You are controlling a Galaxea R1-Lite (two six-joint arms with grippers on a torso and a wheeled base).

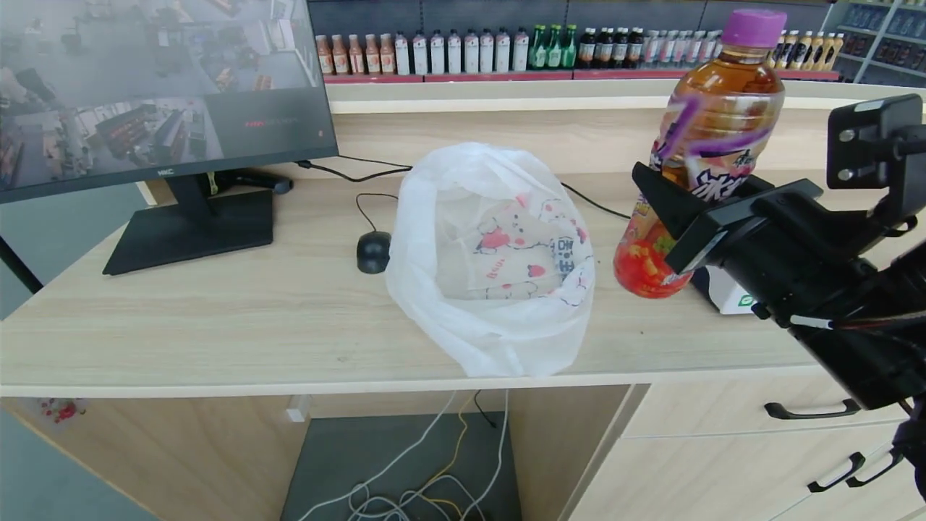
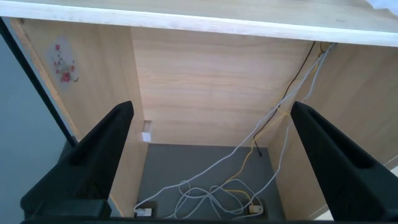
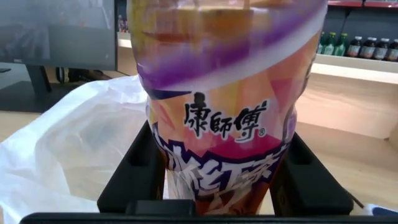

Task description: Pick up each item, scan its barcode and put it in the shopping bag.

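A tea bottle with a purple cap and a colourful label hangs above the counter, just right of the bag, tilted slightly. My right gripper is shut on the bottle's lower half, its black fingers pressing both sides. The white plastic shopping bag stands open in the middle of the counter, with a printed packet inside. The bag lies left of the bottle. My left gripper hangs open in front of the counter's edge, higher than the counter top, facing the wooden knee space, nothing between its fingers.
A monitor on a black stand sits at the back left. A black mouse lies left of the bag. A white box rests behind my right gripper. Cables lie on the floor under the counter. Drawers are at lower right.
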